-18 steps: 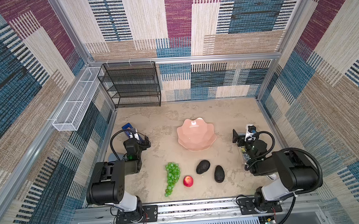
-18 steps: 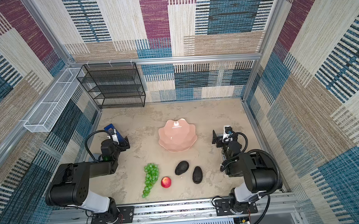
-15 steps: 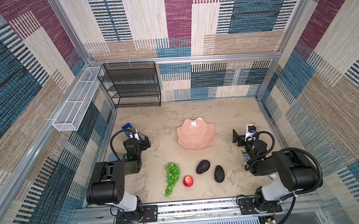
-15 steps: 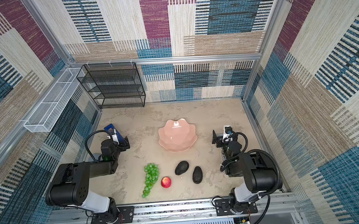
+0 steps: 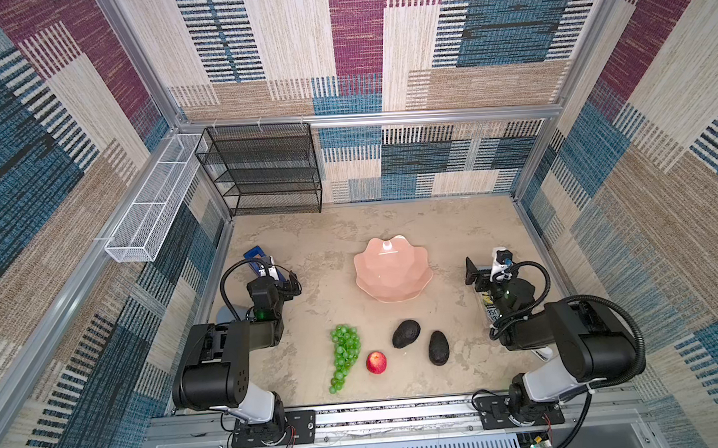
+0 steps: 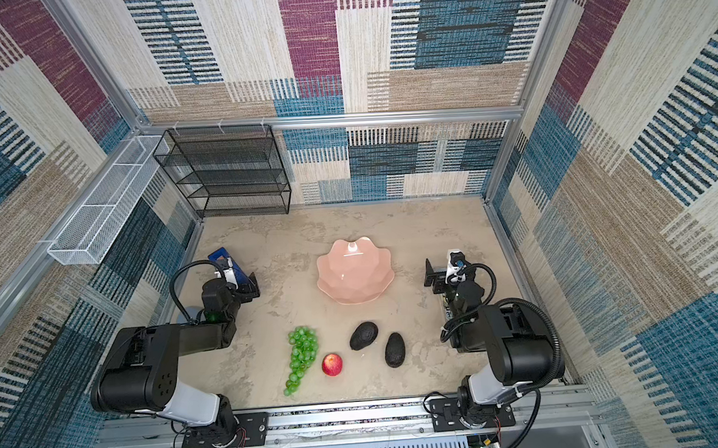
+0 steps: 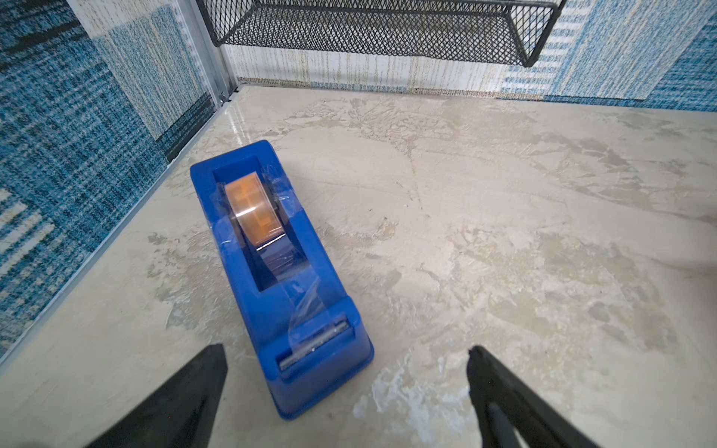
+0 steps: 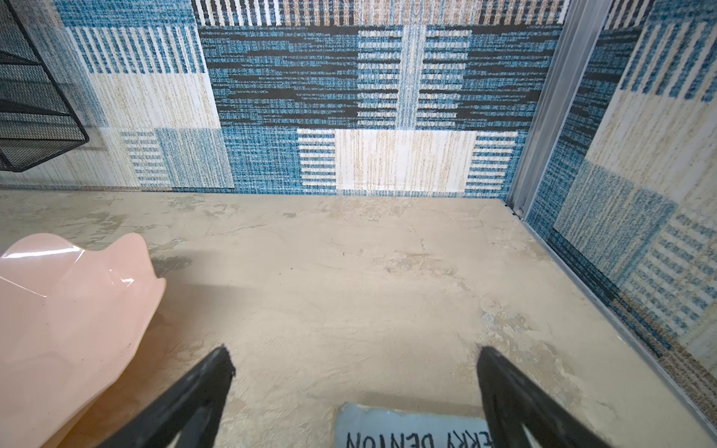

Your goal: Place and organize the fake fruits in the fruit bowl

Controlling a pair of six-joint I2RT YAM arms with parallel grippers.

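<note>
In the right wrist view the wide glossy pale pink scalloped bowl runs off the picture's edge, and a grey-blue printed sheet with black lettering is cropped, its words not readable whole; in both top views the right arm covers most of it. There the left arm's wrist hides part of the blue plastic tape dispenser, and a grey rounded thing beneath that arm is too covered to identify.

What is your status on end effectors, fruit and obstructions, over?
Left end effector open, right end effector open, both empty. Grapes, apple, two avocados on table; bowl empty. Blue tape dispenser near left end effector, not between fruit and bowl.
</note>
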